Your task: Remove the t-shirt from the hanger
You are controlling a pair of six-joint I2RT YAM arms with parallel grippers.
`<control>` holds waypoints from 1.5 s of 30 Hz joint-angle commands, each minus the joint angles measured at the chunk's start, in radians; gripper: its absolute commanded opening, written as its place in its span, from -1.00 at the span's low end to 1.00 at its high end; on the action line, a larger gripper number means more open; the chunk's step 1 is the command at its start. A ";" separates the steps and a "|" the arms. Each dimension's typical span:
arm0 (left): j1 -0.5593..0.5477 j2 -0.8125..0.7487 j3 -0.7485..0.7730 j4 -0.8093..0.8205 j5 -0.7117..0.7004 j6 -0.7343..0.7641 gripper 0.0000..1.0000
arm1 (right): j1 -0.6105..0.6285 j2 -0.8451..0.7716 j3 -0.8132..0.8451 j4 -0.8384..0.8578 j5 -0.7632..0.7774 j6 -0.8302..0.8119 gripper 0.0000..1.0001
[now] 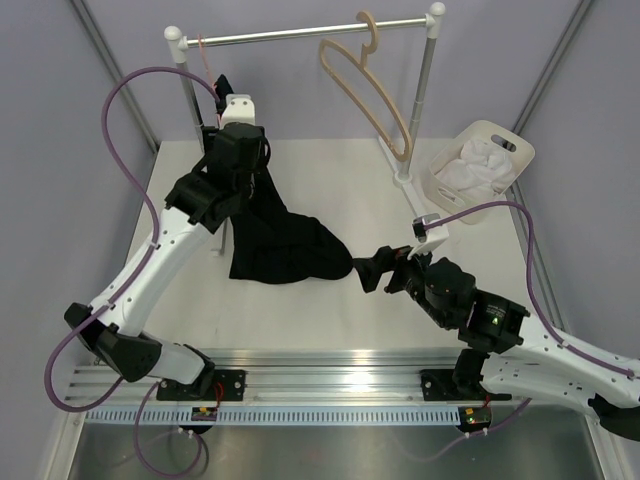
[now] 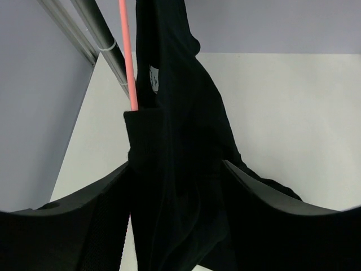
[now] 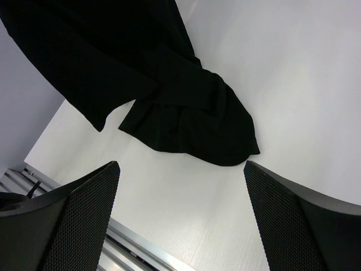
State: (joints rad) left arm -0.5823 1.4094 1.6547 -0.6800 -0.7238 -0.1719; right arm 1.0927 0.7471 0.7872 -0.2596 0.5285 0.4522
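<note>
Two claws are over the white surface [image 1: 330, 190]. The left claw [image 2: 177, 169] is raised at the rail's [image 1: 300, 33] left end, half open, with the black t-shirt [image 2: 180, 107] filling the gap between its fingers [image 2: 113, 209]. The cloth touches both of them, but I cannot tell whether it is really pinched. Just above this claw, the pink hanger [image 2: 128, 56] runs as a thin rod beside the shirt's collar, where a small white label [image 2: 153, 79] shows. From the claw the shirt hangs down, and its lower part lies spread on the surface towards the right claw [image 1: 365, 272]. That claw is raised too, wide open and holds nothing. The shirt's crumpled hem [image 3: 214, 130] lies just ahead of it, not touching. Farther behind the right claw, a beige hanger [image 1: 365, 90] hangs on the rail, and a basket [image 1: 520, 150] with white cloth [image 1: 480, 165] sits at the corner.
</note>
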 commanded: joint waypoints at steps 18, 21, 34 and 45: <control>0.048 -0.032 0.028 0.082 0.020 0.081 -1.00 | 0.007 -0.017 0.038 -0.004 -0.036 0.008 0.99; 0.048 -0.043 0.065 0.083 0.056 0.094 -1.00 | 0.006 -0.011 0.041 -0.006 -0.035 0.005 0.99; 0.047 -0.147 0.018 0.092 0.155 0.123 -1.00 | 0.006 -0.017 0.047 -0.015 -0.033 -0.003 0.99; 0.047 -0.211 -0.003 0.135 0.250 0.201 -1.00 | 0.007 -0.025 0.041 -0.003 -0.101 -0.053 0.99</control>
State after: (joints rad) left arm -0.5320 1.2209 1.6371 -0.6514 -0.5106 -0.0185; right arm 1.0927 0.7273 0.7914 -0.2680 0.4496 0.4301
